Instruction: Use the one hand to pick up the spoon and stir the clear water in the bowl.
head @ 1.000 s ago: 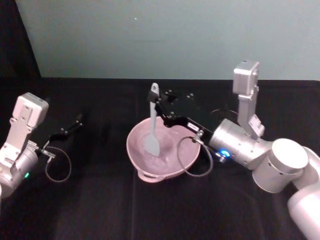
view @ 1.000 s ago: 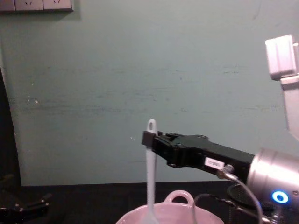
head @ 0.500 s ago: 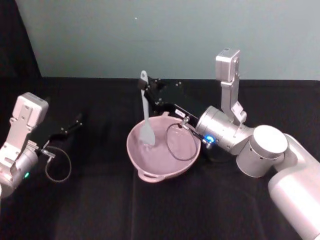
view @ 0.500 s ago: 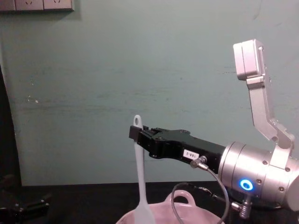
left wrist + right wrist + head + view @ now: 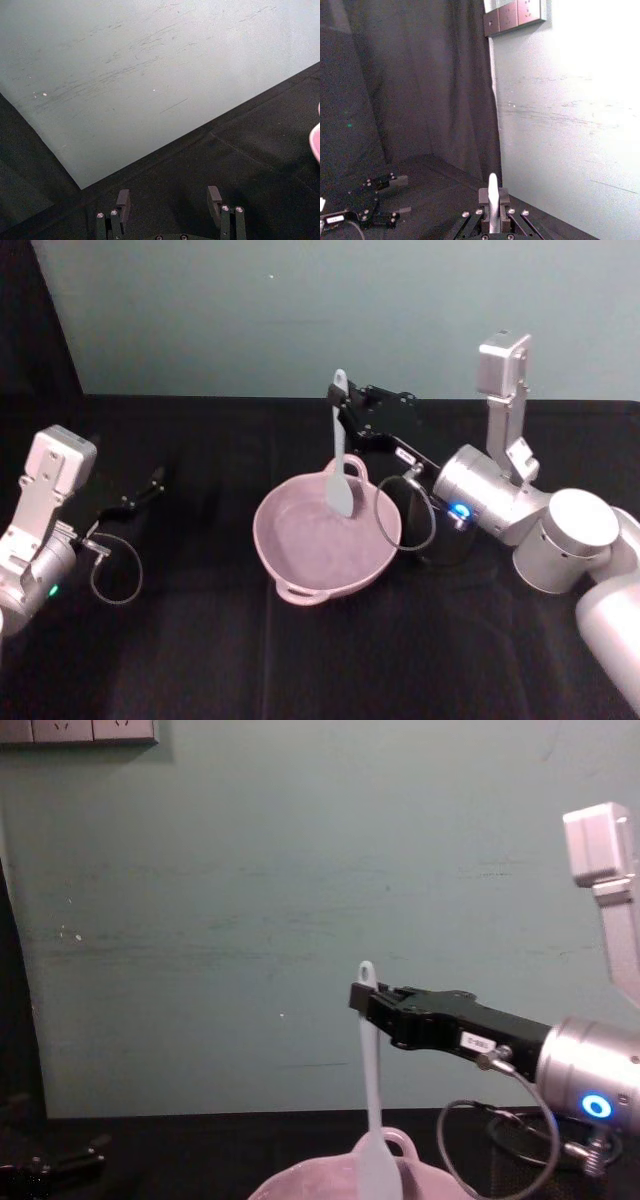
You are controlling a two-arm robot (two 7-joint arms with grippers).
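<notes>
A: Nearest item?
B: Wide glossy pale pink bowl [image 5: 258,535] on black cloth [image 5: 200,640], loop handle toward robot.
A: Spoon axis?
B: Slim white plastic spoon [image 5: 340,448] stood upright, flat head down at bowl's far rim, holed end up, clamped by black blocky right gripper [image 5: 345,410]. Left gripper [image 5: 140,495] idled leftward, fingers apart. Teal wall [image 5: 300,320] behind.

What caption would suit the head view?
Right gripper holds the spoon upright over the bowl's far side; left gripper parked aside.
</notes>
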